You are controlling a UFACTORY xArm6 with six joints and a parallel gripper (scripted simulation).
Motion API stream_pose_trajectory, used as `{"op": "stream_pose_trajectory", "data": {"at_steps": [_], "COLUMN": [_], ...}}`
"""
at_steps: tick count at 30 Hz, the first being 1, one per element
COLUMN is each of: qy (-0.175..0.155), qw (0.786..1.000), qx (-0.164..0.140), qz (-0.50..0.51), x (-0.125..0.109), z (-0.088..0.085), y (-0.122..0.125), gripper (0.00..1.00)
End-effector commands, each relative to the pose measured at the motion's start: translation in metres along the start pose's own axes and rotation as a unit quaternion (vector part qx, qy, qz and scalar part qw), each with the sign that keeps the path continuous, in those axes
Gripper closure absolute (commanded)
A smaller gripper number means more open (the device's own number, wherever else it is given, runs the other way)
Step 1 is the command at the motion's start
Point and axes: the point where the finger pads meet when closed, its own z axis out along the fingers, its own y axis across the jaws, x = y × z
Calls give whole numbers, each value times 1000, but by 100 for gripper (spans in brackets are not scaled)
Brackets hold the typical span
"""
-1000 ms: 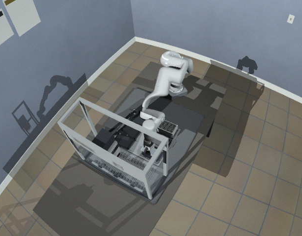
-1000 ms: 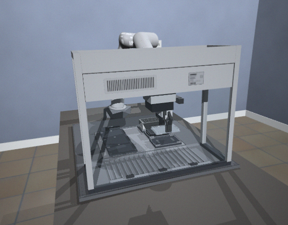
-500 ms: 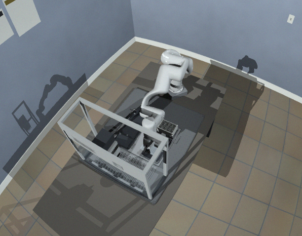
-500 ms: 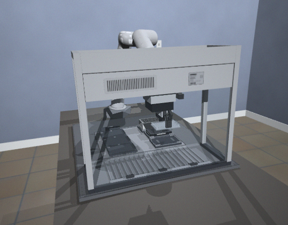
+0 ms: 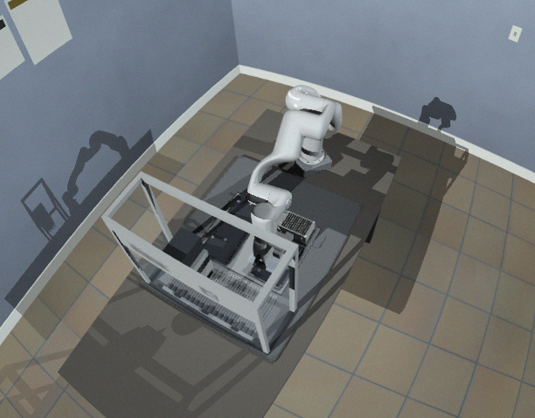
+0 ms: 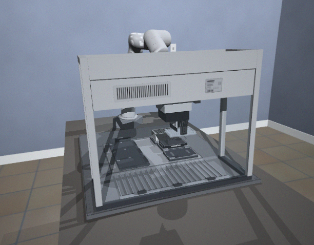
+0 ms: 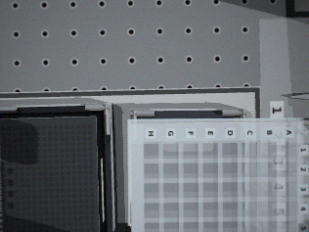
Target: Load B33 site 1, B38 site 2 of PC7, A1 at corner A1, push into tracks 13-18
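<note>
PC7 (image 6: 131, 155), the dark plate carrier, lies on the apron inside the pale instrument frame (image 6: 90, 131), which stands on the counter (image 6: 73, 158). Ribbed loading rails (image 6: 165, 174) run across the instrument's floor beyond the carrier. The white arm (image 5: 299, 125) reaches down under the frame's top bar. In the nest row, B83 (image 5: 297, 222) sits nearest the arm's base, with dark B33 (image 6: 174, 142) next. The end effector (image 6: 179, 130) is clenched on B38 (image 7: 205, 180), the pale lettered plate, which is held level above the nest beside B33.
</note>
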Motion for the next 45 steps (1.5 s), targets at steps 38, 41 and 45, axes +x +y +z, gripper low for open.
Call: {"op": "stream_pose_trajectory", "data": {"at_steps": [38,41,45], "qy": [1,1,1], "qw": [939,927,900], "qx": [-2,-2,-2], "qz": [343,374,435], "x": [-98,-107,-126], "z": [-14,-14,-14], "y": [-36,-39,-46], "gripper": [100,100,100]}}
